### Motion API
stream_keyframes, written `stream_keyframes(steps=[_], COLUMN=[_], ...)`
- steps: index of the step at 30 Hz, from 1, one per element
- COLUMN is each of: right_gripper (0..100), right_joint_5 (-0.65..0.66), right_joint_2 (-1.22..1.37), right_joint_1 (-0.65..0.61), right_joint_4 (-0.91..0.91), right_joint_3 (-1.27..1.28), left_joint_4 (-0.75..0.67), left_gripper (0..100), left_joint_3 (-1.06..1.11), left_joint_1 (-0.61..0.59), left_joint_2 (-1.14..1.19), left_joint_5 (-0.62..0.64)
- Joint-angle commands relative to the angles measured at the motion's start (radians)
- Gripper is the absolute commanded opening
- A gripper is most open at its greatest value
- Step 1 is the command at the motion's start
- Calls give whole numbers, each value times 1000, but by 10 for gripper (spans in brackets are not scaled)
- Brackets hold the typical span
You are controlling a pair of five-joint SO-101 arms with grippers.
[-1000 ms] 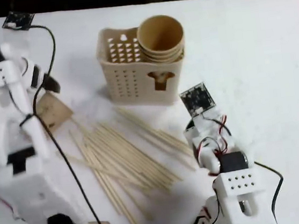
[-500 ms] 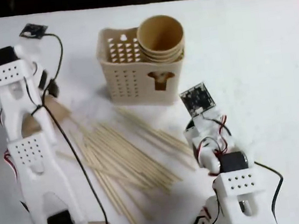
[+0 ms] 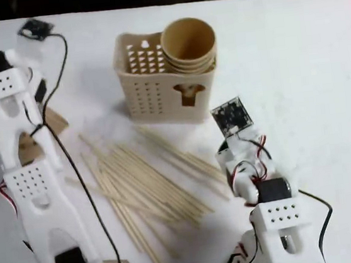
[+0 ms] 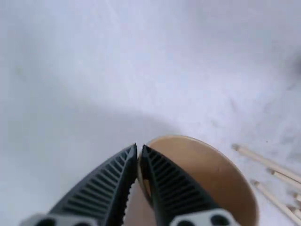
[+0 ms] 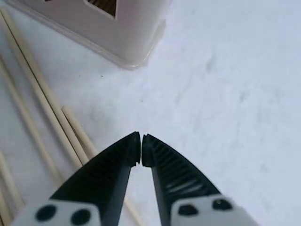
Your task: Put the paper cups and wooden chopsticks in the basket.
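While the left gripper (image 4: 139, 149) pinches the rim of a paper cup (image 4: 202, 183) at the left of the table (image 3: 307, 59), 1 finger inside and 1 outside with the jaws all but closed on the wall, the right gripper (image 5: 140, 141) hangs with its jaws closed on nothing, just on the near side of the basket (image 3: 152, 90). From above, the left arm (image 3: 32, 179) covers most of that cup; its wrist camera shows the grip plainly. Stacked cups (image 3: 188, 41) stand in the basket's right end. Wooden chopsticks (image 3: 147, 185) lie scattered between the 2 arms, nearer than the basket.
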Motion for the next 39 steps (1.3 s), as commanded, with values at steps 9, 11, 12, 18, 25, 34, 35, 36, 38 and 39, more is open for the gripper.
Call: stream_keyframes(steps=[9, 11, 12, 18, 25, 34, 35, 36, 38, 39], right_gripper=[21, 21, 21, 21, 21, 21, 21, 21, 21, 21], right_joint_5=[-8, -8, -8, -8, -8, -8, -8, -8, -8, -8], right_joint_2=[-21, -21, -21, -22, -22, -22, -22, -22, -22, -22], right_joint_1=[4, 4, 4, 8, 12, 12, 12, 12, 12, 12], right_joint_4=[-19, -19, -19, -19, -19, -19, -19, -19, -19, -18], right_joint_3=[-8, -8, -8, -8, -8, -8, -8, -8, -8, -8], left_joint_4=[9, 9, 9, 3, -112, -293, -311, -328, -361, -377], left_gripper=[22, 22, 22, 22, 22, 22, 22, 22, 22, 22], left_joint_3=[-38, -38, -38, -46, -49, -40, -38, -38, -37, -32], left_joint_1=[13, 44, 67, 254, 504, 717, 737, 757, 794, 811], left_joint_2=[-357, -415, -447, -664, -792, -791, -789, -789, -782, -766], left_joint_5=[89, 138, 166, 344, 508, 635, 643, 651, 655, 655])
